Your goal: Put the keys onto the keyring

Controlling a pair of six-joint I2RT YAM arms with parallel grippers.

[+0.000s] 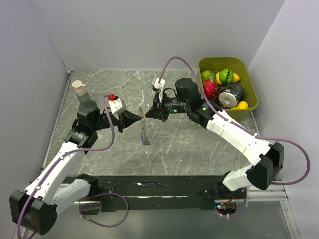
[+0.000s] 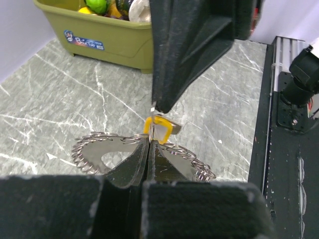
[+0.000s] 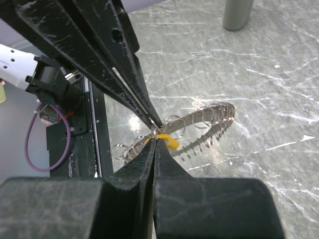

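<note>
Clenched on the keyring with the left gripper. Pinched tight on a yellow-headed key with the right gripper, touching the keyring's rim.

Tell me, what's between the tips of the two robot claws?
The yellow key, sitting just above the keyring. The left wrist view shows it best.

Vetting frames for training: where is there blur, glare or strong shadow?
Left wrist: own fingers blur near the lens, keyring sharp. Right wrist: keyring casts a crisp comb-like shadow on the table. Top external: even light, keyring edge-on and tiny.
</note>
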